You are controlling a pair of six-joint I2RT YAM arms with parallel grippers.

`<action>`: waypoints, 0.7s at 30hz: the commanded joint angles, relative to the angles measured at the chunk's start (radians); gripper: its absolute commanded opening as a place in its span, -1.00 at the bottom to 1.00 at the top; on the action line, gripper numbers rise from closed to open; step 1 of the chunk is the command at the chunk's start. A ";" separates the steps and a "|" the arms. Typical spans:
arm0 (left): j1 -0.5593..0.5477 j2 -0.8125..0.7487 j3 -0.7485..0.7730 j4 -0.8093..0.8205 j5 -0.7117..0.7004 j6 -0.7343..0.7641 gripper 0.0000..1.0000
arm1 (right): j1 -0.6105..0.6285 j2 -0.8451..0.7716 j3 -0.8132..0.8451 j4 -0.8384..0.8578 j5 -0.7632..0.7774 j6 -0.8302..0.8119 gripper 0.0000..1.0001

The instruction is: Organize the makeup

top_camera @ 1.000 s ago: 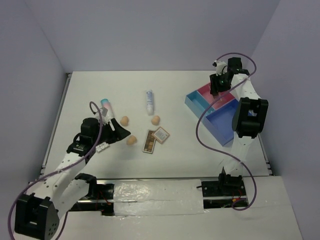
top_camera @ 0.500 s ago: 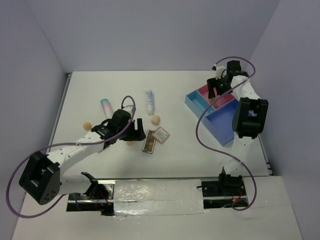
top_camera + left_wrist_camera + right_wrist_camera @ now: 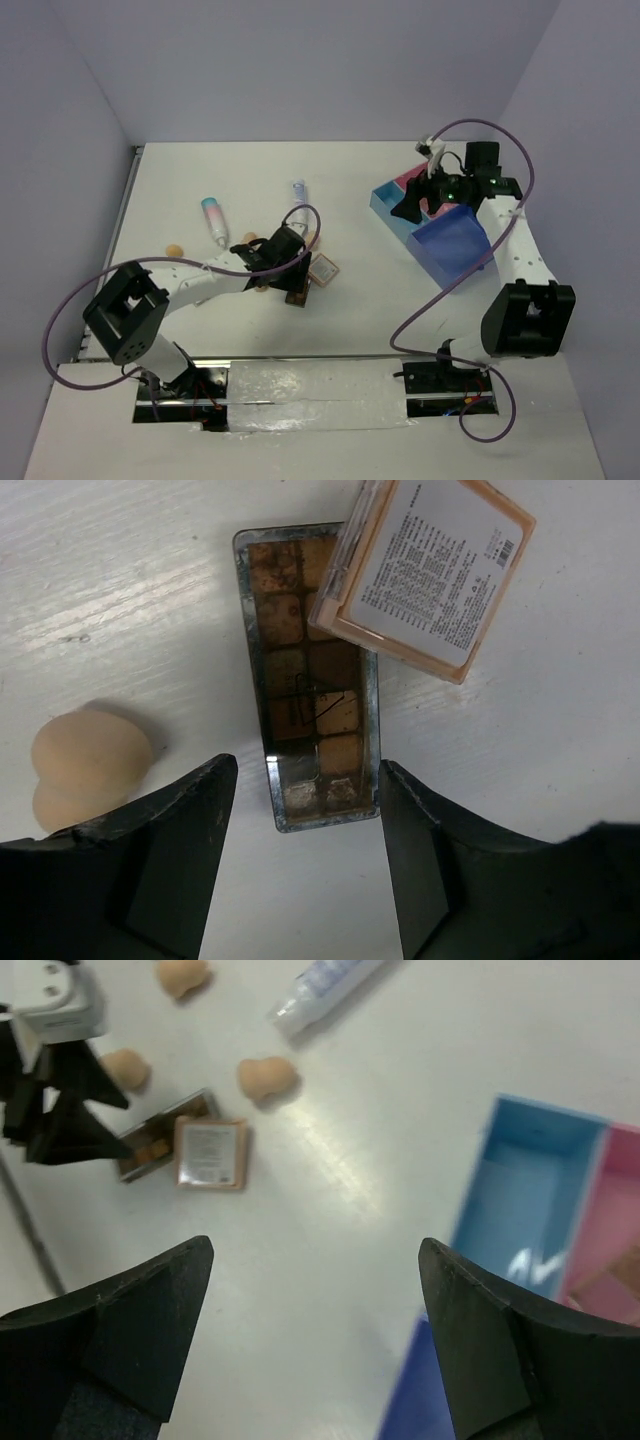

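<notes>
Brown palette (image 3: 315, 680) lies between the spread jaws of the left gripper (image 3: 305, 768); the right gripper (image 3: 315, 1245) hangs spread, empty.

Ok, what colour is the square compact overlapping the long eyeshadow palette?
Square compact: peach-orange with a white printed label; clearest in left wrist view.

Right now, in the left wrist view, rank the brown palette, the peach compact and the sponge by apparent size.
1. brown palette, longest, though close to the next
2. peach compact, cropped by the frame edge, so unsure
3. sponge, clearly smallest
</notes>
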 commanded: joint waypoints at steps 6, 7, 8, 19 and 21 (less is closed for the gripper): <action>-0.076 0.132 0.135 -0.042 -0.099 0.040 0.59 | 0.068 -0.064 -0.150 0.052 -0.010 0.087 0.98; -0.085 0.142 0.142 -0.047 -0.117 0.035 0.62 | 0.068 -0.064 -0.148 0.051 -0.002 0.092 0.99; -0.089 0.160 0.155 -0.057 -0.128 0.032 0.64 | 0.070 -0.059 -0.147 0.046 0.005 0.101 0.99; -0.112 0.237 0.196 -0.114 -0.241 -0.005 0.66 | 0.078 -0.067 -0.168 0.058 0.053 0.132 0.99; -0.112 0.247 0.201 -0.119 -0.241 -0.006 0.66 | 0.082 -0.067 -0.179 0.060 0.058 0.133 0.99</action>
